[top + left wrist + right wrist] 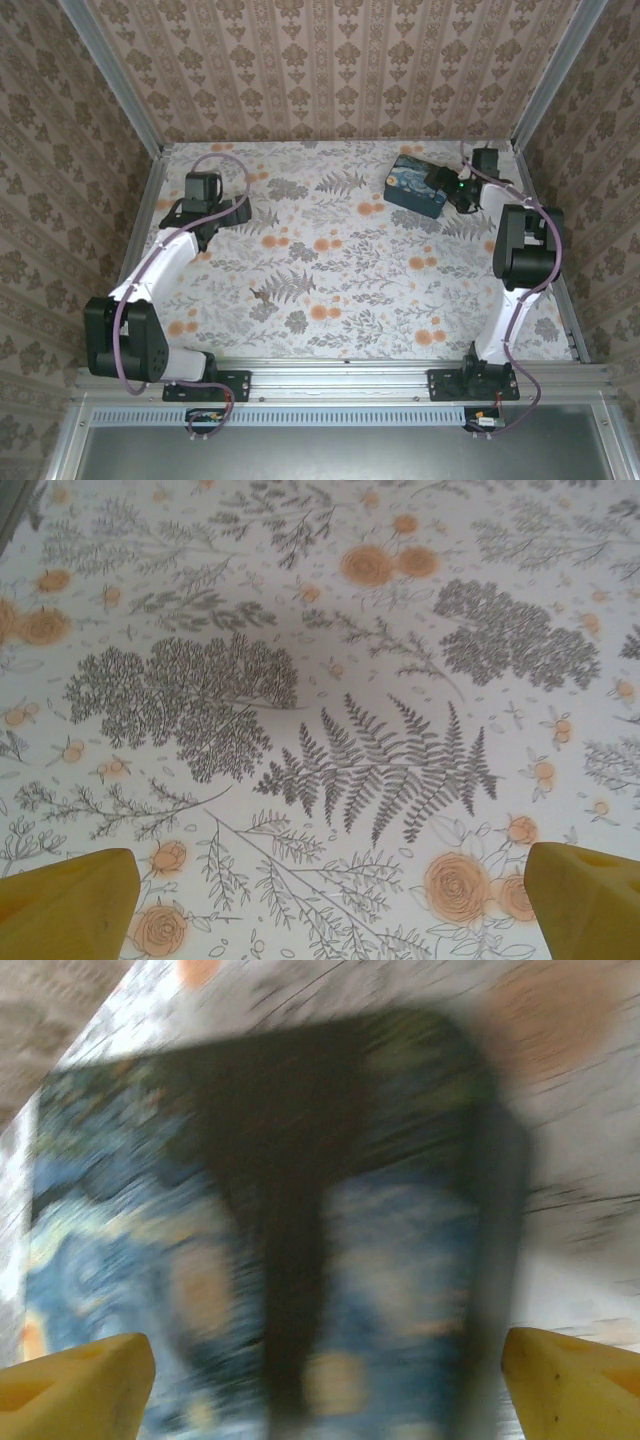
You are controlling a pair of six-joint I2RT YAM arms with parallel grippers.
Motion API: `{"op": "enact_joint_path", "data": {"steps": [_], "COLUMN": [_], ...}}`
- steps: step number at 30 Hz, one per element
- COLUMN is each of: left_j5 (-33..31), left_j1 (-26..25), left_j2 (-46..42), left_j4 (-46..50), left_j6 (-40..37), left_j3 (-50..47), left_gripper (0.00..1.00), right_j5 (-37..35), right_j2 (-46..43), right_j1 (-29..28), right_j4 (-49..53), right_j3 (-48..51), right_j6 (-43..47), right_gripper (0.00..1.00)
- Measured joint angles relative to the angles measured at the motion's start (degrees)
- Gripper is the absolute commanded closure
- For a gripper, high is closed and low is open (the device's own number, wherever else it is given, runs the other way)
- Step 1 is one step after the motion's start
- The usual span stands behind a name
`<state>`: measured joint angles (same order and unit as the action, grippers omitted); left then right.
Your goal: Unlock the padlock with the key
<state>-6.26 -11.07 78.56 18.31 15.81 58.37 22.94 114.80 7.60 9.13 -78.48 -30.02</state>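
A blue box (416, 184) printed with a swirling night-sky painting lies at the back right of the table. My right gripper (438, 186) hovers at its right end. The right wrist view is blurred by motion. It has the box (390, 1260), with a dark patch across its lid, lying between and beyond my yellow fingertips (75, 1380), and the right gripper (325, 1400) is open. My left gripper (203, 205) hangs over the back left of the table. In its wrist view the left gripper (325, 910) is open with nothing between its fingers. The padlock and the key are out of view.
A floral tablecloth (330, 280) covers the table. Wallpapered walls with metal corner posts (115, 75) close in the back and both sides. A metal rail (340, 372) carrying the arm bases runs along the near edge.
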Motion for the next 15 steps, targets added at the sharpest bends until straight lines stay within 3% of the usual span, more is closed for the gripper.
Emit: {"op": "enact_joint_path", "data": {"steps": [5,10,12,15], "left_j5": [-0.35,-1.09,-1.18,-1.51], "left_j1": [-0.28,-1.46,-1.97,-2.82], "left_j2": [-0.04,0.59,1.18,1.57], "left_j4": [1.53,2.01,2.51,3.43], "left_j6": [0.63,1.62,1.99,2.01], "left_j3": [2.45,3.69,3.96,4.0], "left_gripper": [0.0,0.0,0.0,0.0], "right_j5": [3.52,7.21,7.28,3.89], "right_j2": [-2.12,-7.61,-8.68,-10.71], "right_j1": [-9.57,-22.64,-24.74,-22.14], "right_j4": [-0.61,-5.6,-5.55,-1.9], "right_j3": [1.86,6.93,6.97,6.71], "right_j6": [-3.52,-9.05,-9.18,-6.75], "right_gripper": [0.12,0.12,0.1,0.07]}}
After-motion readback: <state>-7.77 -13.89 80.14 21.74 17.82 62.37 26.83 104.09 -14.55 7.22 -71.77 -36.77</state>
